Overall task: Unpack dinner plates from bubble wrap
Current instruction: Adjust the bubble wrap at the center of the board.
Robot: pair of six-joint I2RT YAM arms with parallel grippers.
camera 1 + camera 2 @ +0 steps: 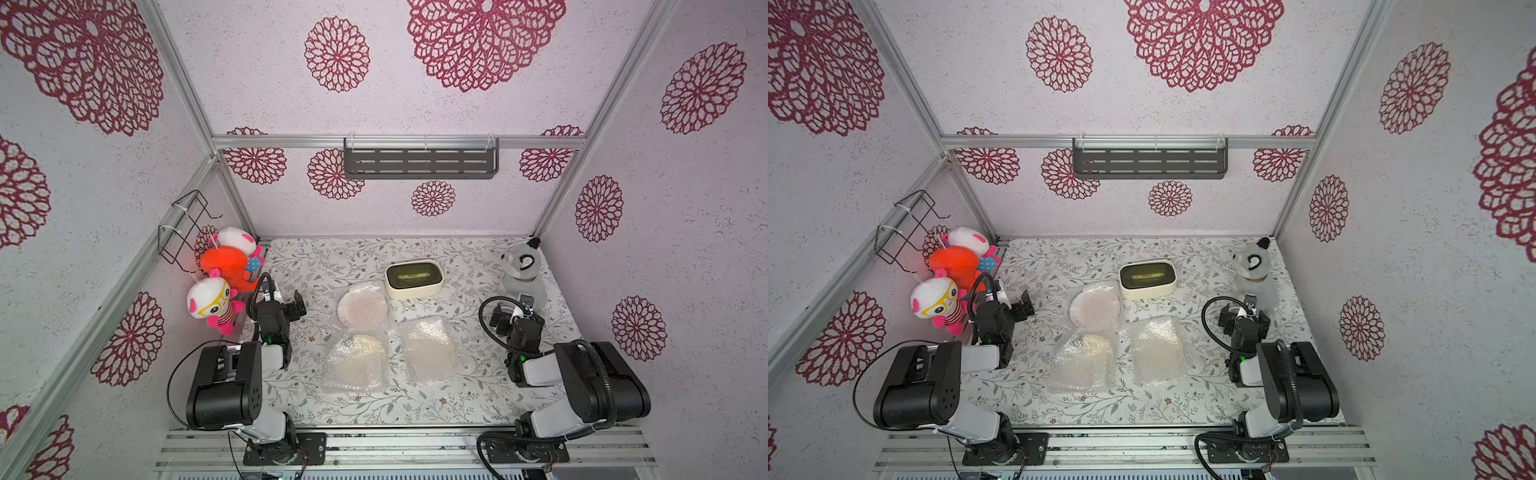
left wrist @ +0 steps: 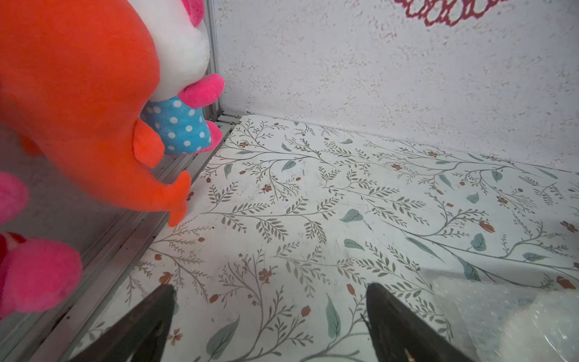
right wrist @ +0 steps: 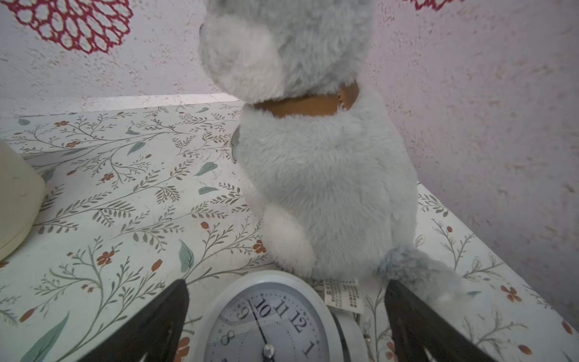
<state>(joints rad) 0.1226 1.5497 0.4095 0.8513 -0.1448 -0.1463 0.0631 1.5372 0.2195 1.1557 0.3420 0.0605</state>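
Lying mid-bench between the two arms in both top views are three bundles of bubble wrap [image 1: 430,352], well apart from either hand. Two dinner plates [image 1: 360,306] show as round shapes through the wrap, one far and just beside the cream box [image 1: 413,277], one nearer. The third bundle is squarish and whitish, and its contents are hard to make out. The left hand [image 1: 287,302] hangs near three plush toys [image 1: 226,266] at the bench [image 1: 374,407] edge, jaws apart. The right hand [image 1: 514,311] sits before one grey plush [image 1: 524,270], jaws apart.

From the left wrist, the left hand [image 2: 269,313] stands wide over bare bench, nothing between its fingers. One corner of bubble wrap [image 2: 507,322] is cut off at the frame's edge.

From the right wrist, the right hand [image 3: 286,313] spreads either side of one white clock [image 3: 269,326], with gaps on both sides. The clock face is partly cut off.
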